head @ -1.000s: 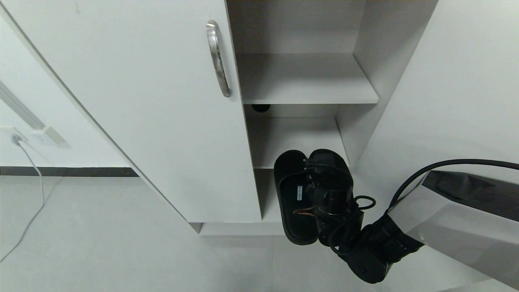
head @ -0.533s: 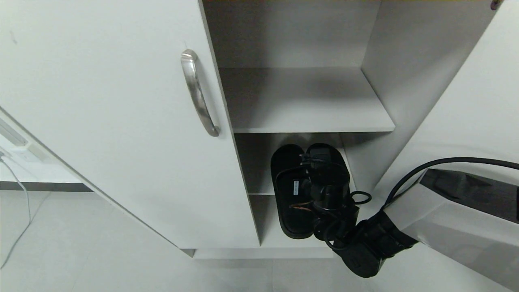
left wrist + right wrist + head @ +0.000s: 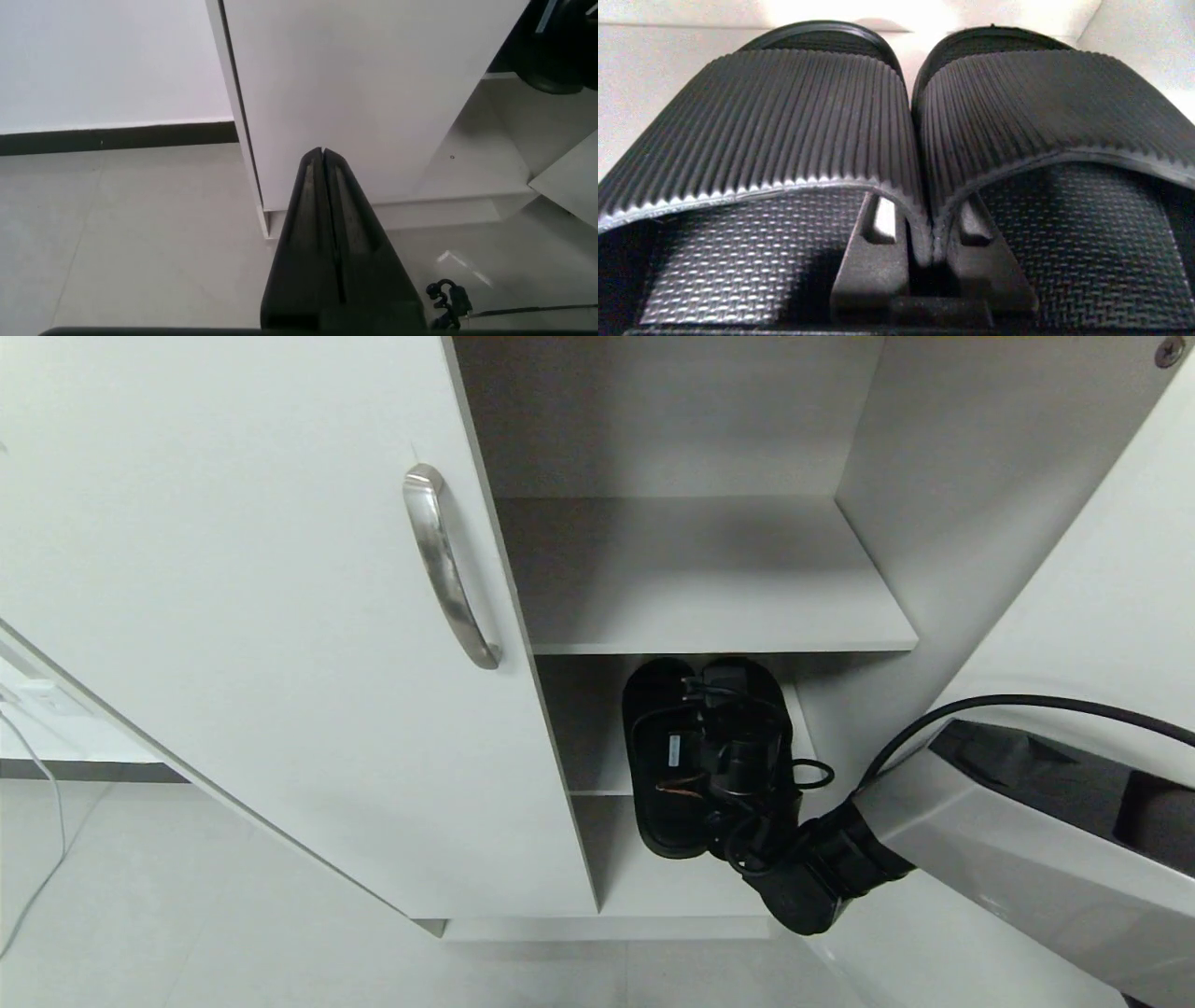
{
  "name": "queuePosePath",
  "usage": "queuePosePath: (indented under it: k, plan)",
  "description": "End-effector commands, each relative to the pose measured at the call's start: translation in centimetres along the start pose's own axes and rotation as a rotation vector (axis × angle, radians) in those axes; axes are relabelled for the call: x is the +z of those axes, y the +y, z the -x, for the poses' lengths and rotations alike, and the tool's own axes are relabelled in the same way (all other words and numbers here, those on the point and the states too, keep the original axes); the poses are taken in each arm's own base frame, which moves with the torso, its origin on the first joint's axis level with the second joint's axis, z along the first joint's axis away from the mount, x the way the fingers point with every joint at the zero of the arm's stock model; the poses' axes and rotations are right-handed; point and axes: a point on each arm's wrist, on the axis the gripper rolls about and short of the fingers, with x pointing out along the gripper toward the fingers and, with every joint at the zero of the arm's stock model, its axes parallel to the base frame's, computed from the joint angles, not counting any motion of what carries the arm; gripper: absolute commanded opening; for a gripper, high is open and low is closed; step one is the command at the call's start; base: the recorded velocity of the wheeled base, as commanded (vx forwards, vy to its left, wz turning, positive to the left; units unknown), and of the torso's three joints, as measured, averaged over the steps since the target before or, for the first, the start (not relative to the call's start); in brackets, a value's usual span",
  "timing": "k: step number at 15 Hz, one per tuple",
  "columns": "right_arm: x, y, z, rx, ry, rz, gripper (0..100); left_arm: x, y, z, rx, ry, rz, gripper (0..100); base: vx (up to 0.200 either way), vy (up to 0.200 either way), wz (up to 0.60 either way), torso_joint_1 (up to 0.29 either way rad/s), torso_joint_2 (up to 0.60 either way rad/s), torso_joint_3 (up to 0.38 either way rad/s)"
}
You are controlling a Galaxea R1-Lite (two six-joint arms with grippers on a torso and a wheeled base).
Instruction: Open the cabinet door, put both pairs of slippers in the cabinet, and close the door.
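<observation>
A pair of black slippers (image 3: 667,756) hangs side by side in my right gripper (image 3: 738,761), which is shut on the two inner strap edges. In the right wrist view the ribbed straps (image 3: 803,121) meet over the gripper (image 3: 920,252). The toes sit under the upper shelf (image 3: 700,579), over the lower shelf (image 3: 593,756); the heels stick out past its front edge. The cabinet's right door (image 3: 1102,597) stands open. My left gripper (image 3: 321,159) is shut and empty, low, facing the cabinet's foot (image 3: 374,210).
The cabinet's left door (image 3: 233,569) is shut, with a metal handle (image 3: 448,569) near the opening. The bottom compartment (image 3: 653,887) lies below the slippers. Pale tiled floor (image 3: 187,915) spreads in front, and a cable (image 3: 37,840) hangs by the wall.
The head camera has moved closer to the cabinet. My right gripper has carried the slippers forward, from in front of the cabinet to partway in over the lower shelf.
</observation>
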Motion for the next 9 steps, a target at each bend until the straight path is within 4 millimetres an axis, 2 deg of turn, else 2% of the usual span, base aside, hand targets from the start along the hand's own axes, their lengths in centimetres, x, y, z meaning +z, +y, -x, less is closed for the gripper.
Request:
queuePosePath:
  k: [1, 4, 7, 9]
  plan:
    - [-0.4, 0.1, -1.7, -0.022, -0.011, -0.009, 0, 0.0, 0.0, 0.0, 0.000, 0.000, 0.000, 0, 0.000, 0.000, 0.00, 0.000, 0.00, 0.000]
    - [-0.4, 0.0, -2.9, -0.040, -0.010, -0.013, 0, 0.0, 0.0, 0.0, 0.000, 0.000, 0.000, 0, 0.000, 0.000, 0.00, 0.000, 0.00, 0.000]
    - [0.6, 0.2, -3.9, -0.049, -0.018, -0.020, 0, 0.0, 0.0, 0.0, 0.000, 0.002, 0.000, 0, 0.000, 0.000, 0.00, 0.000, 0.00, 0.000]
    - [0.0, 0.4, -4.1, -0.049, -0.004, -0.011, 0, 0.0, 0.0, 0.0, 0.000, 0.000, 0.000, 0, 0.000, 0.000, 0.00, 0.000, 0.00, 0.000]
